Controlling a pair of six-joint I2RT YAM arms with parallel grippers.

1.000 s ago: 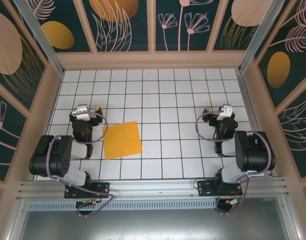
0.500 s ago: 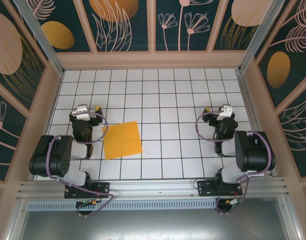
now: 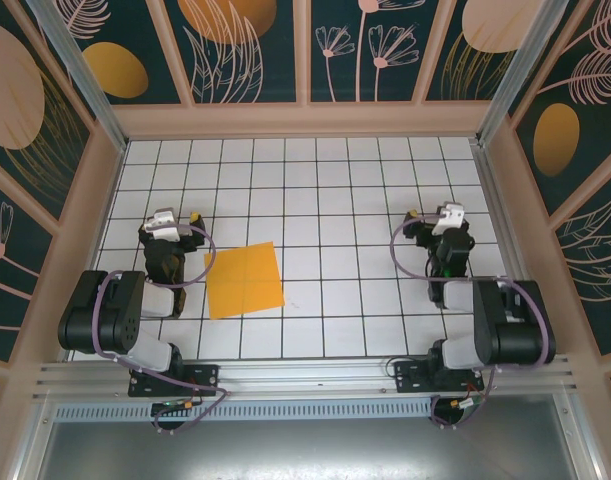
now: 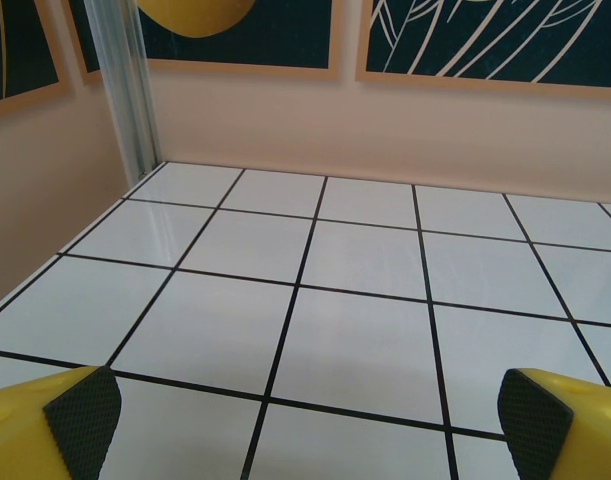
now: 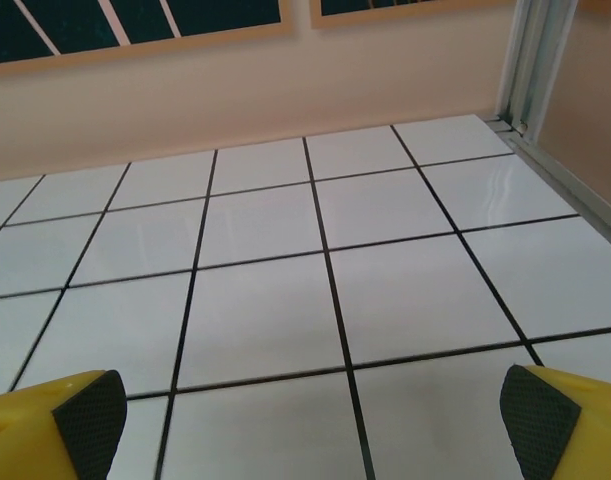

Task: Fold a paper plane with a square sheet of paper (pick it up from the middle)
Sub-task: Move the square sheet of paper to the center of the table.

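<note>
The orange paper is lying flat, unfolded, slightly askew, toward the worktop's near edge. The left gripper and right gripper are gaping wide, empty.

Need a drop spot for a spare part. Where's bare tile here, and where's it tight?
Free: the far rows along the back wall; the middle columns between the square sheet of paper and the right gripper. Tight: near left, where the left gripper sits beside the sheet.

The square sheet of paper looks matt, the tiled floor glossy.
</note>
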